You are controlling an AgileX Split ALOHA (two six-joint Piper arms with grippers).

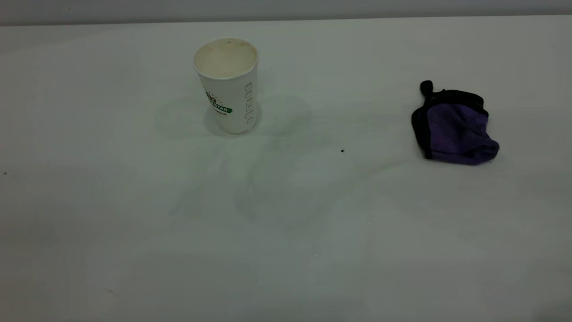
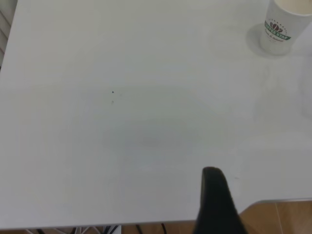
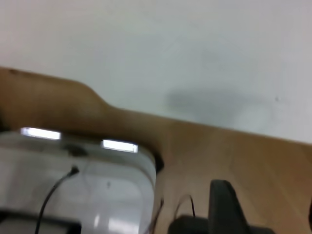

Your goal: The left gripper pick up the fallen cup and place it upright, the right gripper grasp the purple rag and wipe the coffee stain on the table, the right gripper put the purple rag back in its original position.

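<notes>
Left tool (image 2: 217, 204) — one black finger shows at the near worktop (image 1: 286, 250) edge; jaws open. Right tool (image 3: 226, 207) off the worktop over wooden floor, beside a white box (image 3: 73, 185); state unclear. Cup (image 1: 228, 85) upright, far left of centre. Purple rag (image 1: 453, 125) crumpled — well apart, at right. Tiny black speck (image 1: 342, 150) between them.

the cup (image 1: 228, 87) stands upright on the surface (image 1: 286, 250), well apart from the crumpled purple rag (image 1: 456, 127), a tiny black speck (image 1: 342, 151) between them.
</notes>
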